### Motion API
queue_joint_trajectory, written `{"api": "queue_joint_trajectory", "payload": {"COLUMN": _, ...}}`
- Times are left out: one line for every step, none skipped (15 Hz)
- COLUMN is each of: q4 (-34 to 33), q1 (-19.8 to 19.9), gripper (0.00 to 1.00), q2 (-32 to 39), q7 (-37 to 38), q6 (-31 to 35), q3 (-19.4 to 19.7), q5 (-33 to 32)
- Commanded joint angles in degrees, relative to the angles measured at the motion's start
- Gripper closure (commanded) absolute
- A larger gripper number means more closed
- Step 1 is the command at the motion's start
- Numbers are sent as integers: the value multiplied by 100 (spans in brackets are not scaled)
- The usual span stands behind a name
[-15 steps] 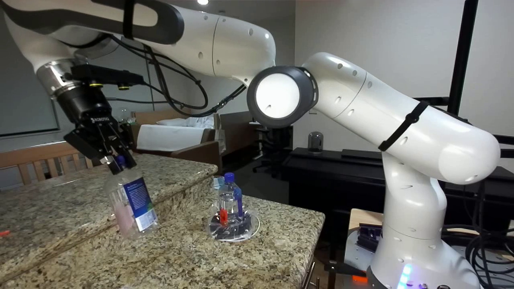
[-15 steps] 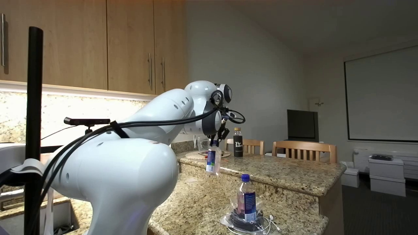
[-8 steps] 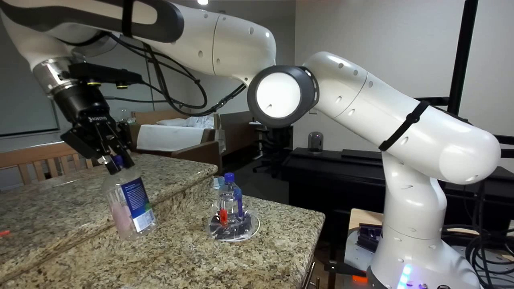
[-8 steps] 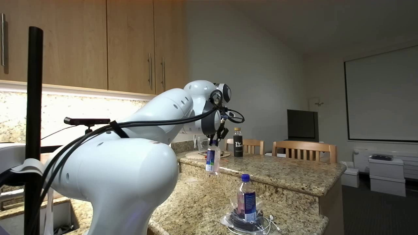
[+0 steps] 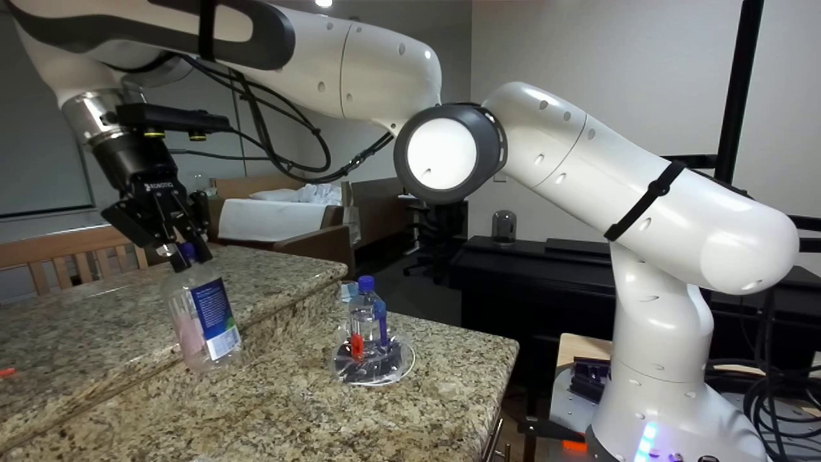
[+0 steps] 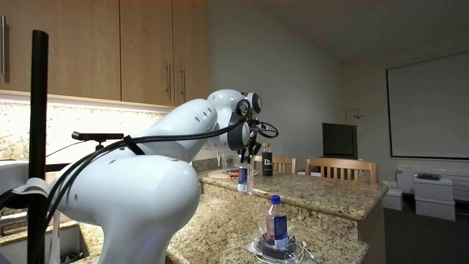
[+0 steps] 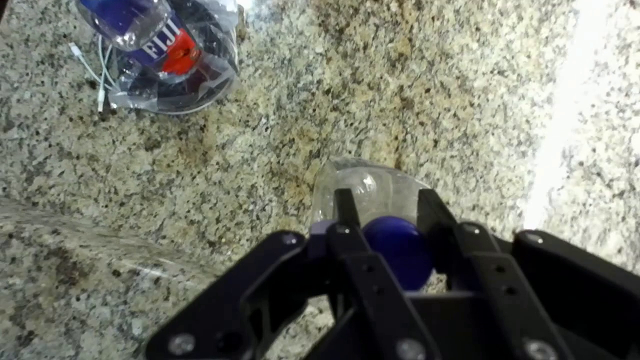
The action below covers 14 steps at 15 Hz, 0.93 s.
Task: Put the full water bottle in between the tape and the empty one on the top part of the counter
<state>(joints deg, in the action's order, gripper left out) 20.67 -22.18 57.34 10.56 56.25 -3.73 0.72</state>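
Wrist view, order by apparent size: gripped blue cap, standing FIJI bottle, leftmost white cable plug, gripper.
1. Gripper, likely helped by nearness
2. Standing FIJI bottle, cut off at top
3. Gripped blue cap
4. Leftmost white cable plug

Held bottle (image 7: 392, 232): was partly hidden from you behind your gripper (image 7: 389, 202), wrist view. Standing bottle (image 7: 145, 45), up and left of held bottle: top was cut off. Red object (image 5: 7, 372), left of held bottle, exterior view: was too small for you to identify.

I'm seeing my black pincer (image 7: 390, 207), a blue bottle cap (image 7: 400, 252) and the speckly brown top counter (image 6: 322, 187).
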Motion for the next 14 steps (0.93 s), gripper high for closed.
{"api": "queue_joint_trajectory", "payload": {"q4": -15, "q1": 195, "gripper": 85, "q2": -104, "q7": 49, "q6": 724, "q3": 171, "q5": -118}}
{"api": "queue_joint_trajectory", "payload": {"q4": -26, "q1": 220, "gripper": 85, "q2": -100, "q7": 69, "q6": 973, "q3": 234, "q5": -166}}
{"api": "queue_joint_trajectory", "payload": {"q4": -32, "q1": 275, "gripper": 85, "q2": -94, "q7": 90, "q6": 1148, "q3": 266, "q5": -172}}
{"api": "queue_joint_trajectory", "payload": {"q4": -34, "q1": 309, "gripper": 85, "q2": -94, "q7": 101, "q6": 1297, "q3": 314, "q5": -216}}
{"api": "queue_joint_trajectory", "payload": {"q4": -35, "q1": 340, "gripper": 85, "q2": -94, "q7": 109, "q6": 1395, "q3": 351, "q5": -253}}
{"api": "queue_joint_trajectory", "payload": {"q4": -19, "q1": 374, "gripper": 85, "q2": -103, "q7": 130, "q6": 1463, "q3": 387, "q5": -276}}
{"api": "queue_joint_trajectory", "payload": {"q4": -9, "q1": 407, "gripper": 85, "q2": -108, "q7": 163, "q6": 1531, "q3": 423, "q5": -300}}
{"api": "queue_joint_trajectory", "payload": {"q4": 0, "q1": 428, "gripper": 85, "q2": -110, "q7": 197, "q6": 1578, "q3": 461, "q5": -334}}
{"api": "queue_joint_trajectory", "payload": {"q4": 22, "q1": 477, "gripper": 85, "q2": -107, "q7": 231, "q6": 1582, "q3": 468, "q5": -329}}
{"api": "queue_joint_trajectory", "payload": {"q4": 31, "q1": 503, "gripper": 85, "q2": -100, "q7": 272, "q6": 1594, "q3": 480, "q5": -318}}
{"api": "queue_joint_trajectory", "payload": {"q4": 52, "q1": 559, "gripper": 85, "q2": -86, "q7": 305, "q6": 1574, "q3": 476, "q5": -282}}
{"api": "queue_joint_trajectory", "payload": {"q4": 69, "q1": 612, "gripper": 85, "q2": -78, "q7": 318, "q6": 1547, "q3": 456, "q5": -244}}
{"api": "queue_joint_trajectory", "payload": {"q4": 92, "q1": 669, "gripper": 85, "q2": -66, "q7": 332, "q6": 1515, "q3": 434, "q5": -208}}
{"api": "queue_joint_trajectory", "payload": {"q4": 107, "q1": 718, "gripper": 85, "q2": -53, "q7": 360, "q6": 1514, "q3": 426, "q5": -191}}
